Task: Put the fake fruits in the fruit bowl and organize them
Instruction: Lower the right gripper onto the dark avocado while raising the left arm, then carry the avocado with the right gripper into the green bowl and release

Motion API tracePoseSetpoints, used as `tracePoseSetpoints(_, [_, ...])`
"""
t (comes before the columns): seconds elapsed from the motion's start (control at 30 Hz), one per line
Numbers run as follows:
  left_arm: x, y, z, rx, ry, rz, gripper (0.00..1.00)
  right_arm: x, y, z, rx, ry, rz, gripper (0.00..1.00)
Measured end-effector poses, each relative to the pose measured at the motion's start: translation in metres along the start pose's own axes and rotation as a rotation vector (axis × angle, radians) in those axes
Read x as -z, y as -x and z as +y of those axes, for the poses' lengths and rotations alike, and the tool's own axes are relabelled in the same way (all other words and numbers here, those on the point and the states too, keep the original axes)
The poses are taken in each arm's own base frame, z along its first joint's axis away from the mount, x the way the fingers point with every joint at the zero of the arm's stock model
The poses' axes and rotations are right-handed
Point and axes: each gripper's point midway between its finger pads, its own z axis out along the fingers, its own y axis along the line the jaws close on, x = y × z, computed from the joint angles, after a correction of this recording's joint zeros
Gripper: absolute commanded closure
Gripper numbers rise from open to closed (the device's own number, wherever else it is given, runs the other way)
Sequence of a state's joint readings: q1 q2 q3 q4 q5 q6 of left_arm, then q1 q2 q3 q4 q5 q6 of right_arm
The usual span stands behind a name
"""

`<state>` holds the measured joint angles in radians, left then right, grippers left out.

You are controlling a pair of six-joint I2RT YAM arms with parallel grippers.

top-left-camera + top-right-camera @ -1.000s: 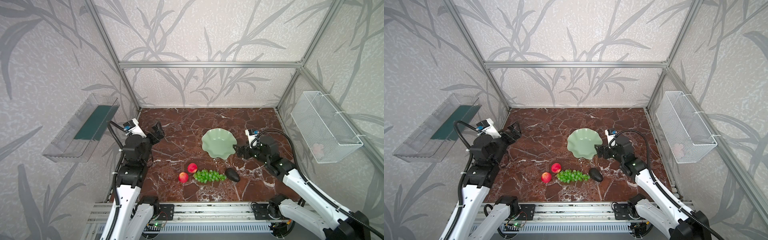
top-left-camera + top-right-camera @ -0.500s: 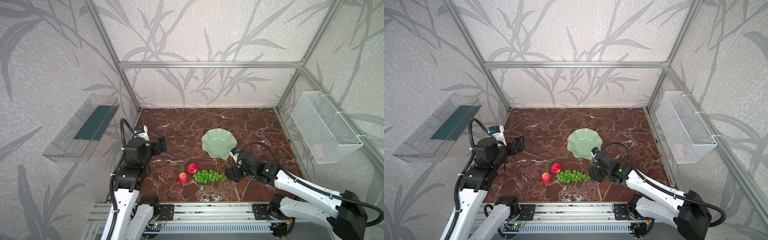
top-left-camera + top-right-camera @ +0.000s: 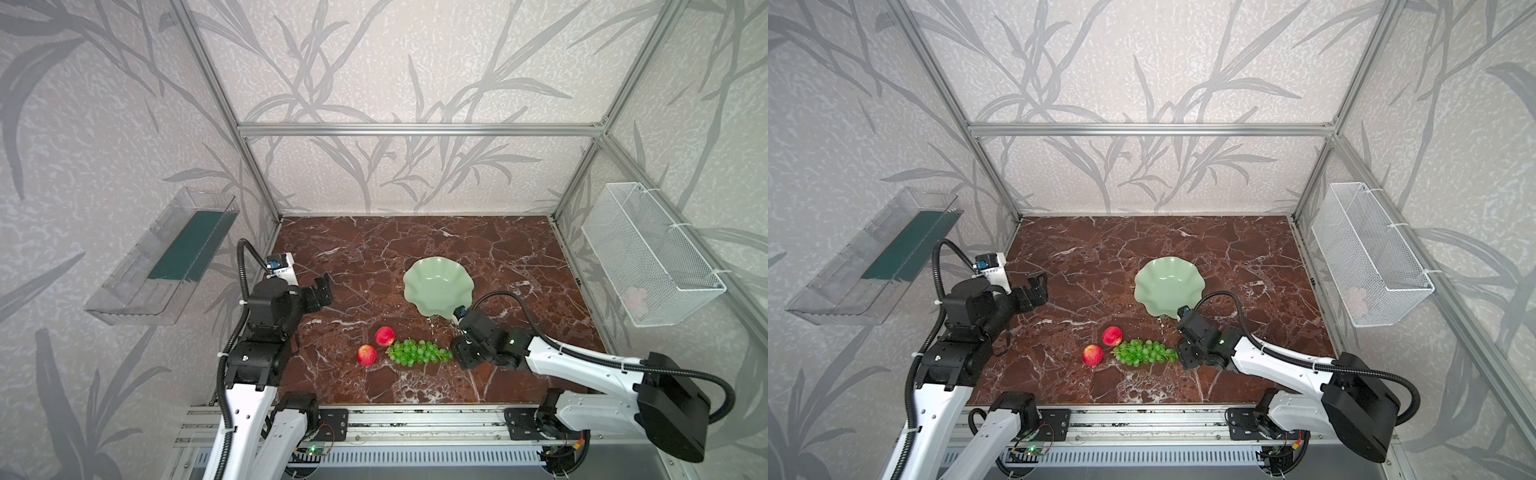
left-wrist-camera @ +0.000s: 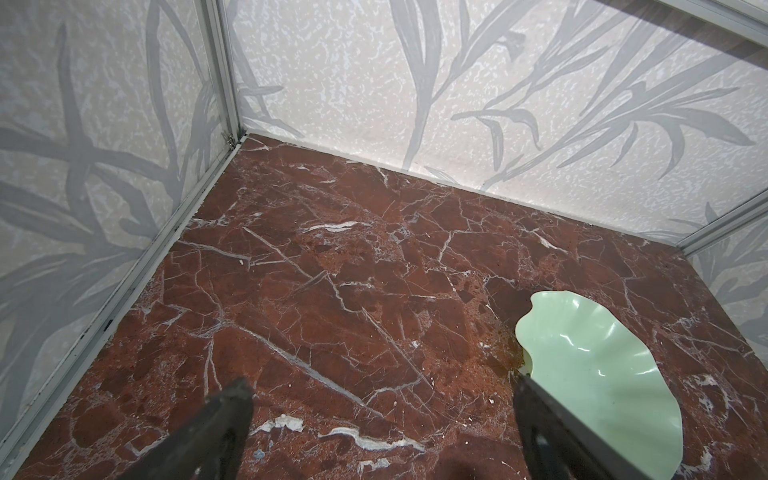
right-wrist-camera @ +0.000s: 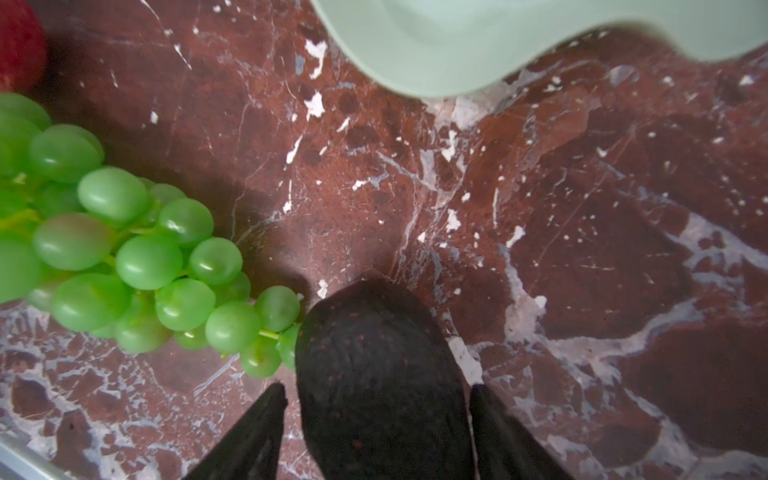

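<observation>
Squarely inside the right hand [image 5: 378,390] lies the avocado [image 5: 376,345]; the hand stands slightly spread, slim gaps either side.

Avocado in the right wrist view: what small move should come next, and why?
Probably close the right gripper on the avocado. Its fingers stand on either side of the fruit with thin gaps, so nothing is held yet. The avocado lies on the table beside the grapes, and the bowl is empty.
</observation>
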<state>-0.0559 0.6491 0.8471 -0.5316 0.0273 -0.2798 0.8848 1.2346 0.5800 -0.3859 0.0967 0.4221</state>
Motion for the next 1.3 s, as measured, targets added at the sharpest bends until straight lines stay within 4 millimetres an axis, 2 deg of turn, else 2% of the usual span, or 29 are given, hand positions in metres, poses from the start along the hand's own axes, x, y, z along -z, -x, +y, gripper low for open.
tracePoseSetpoints(0.17, [-0.001, -0.003, 0.001, 0.000, 0.001, 0.006, 0.02, -0.002, -0.002, 0.002, 0.015, -0.005, 0.016, 0.56])
tracePoseSetpoints(0.27, [-0.001, -0.005, 0.001, 0.000, 0.002, 0.010, 0.02, 0.003, -0.005, 0.001, 0.023, -0.021, 0.033, 0.59])
tracePoseSetpoints(0.37, [-0.001, -0.005, 0.001, 0.000, 0.002, 0.009, 0.02, 0.021, -0.001, -0.003, 0.023, -0.032, 0.009, 0.59])
tracePoseSetpoints(0.43, [-0.002, -0.005, 0.001, 0.002, 0.002, 0.009, 0.02, 0.039, 0.010, -0.004, 0.018, -0.026, -0.049, 0.59])
tracePoseSetpoints(0.57, [-0.003, -0.009, 0.002, 0.006, 0.005, 0.020, 0.02, 0.074, 0.045, -0.001, 0.019, -0.013, -0.190, 0.59])
tracePoseSetpoints(0.67, [-0.004, -0.009, 0.002, 0.008, 0.005, 0.021, 0.02, 0.086, 0.078, -0.001, 0.018, -0.021, -0.249, 0.59])
tracePoseSetpoints(0.73, [-0.004, -0.010, 0.002, 0.008, 0.006, 0.023, 0.02, 0.086, 0.103, -0.004, 0.014, -0.038, -0.275, 0.59])
tracePoseSetpoints(0.9, [-0.005, -0.010, 0.003, 0.008, 0.007, 0.026, 0.02, 0.059, 0.164, -0.013, 0.028, -0.075, -0.280, 0.59])
tracePoseSetpoints(1.0, [-0.006, -0.012, 0.003, 0.008, 0.009, 0.032, 0.02, 0.034, 0.189, -0.019, 0.034, -0.085, -0.267, 0.59])
tracePoseSetpoints(1.17, [-0.009, -0.013, 0.003, 0.010, 0.012, 0.044, 0.02, -0.014, 0.210, -0.029, 0.030, -0.092, -0.228, 0.59])
tracePoseSetpoints(1.3, [-0.011, -0.016, 0.004, 0.010, 0.015, 0.054, 0.02, -0.051, 0.211, -0.035, 0.019, -0.096, -0.178, 0.59])
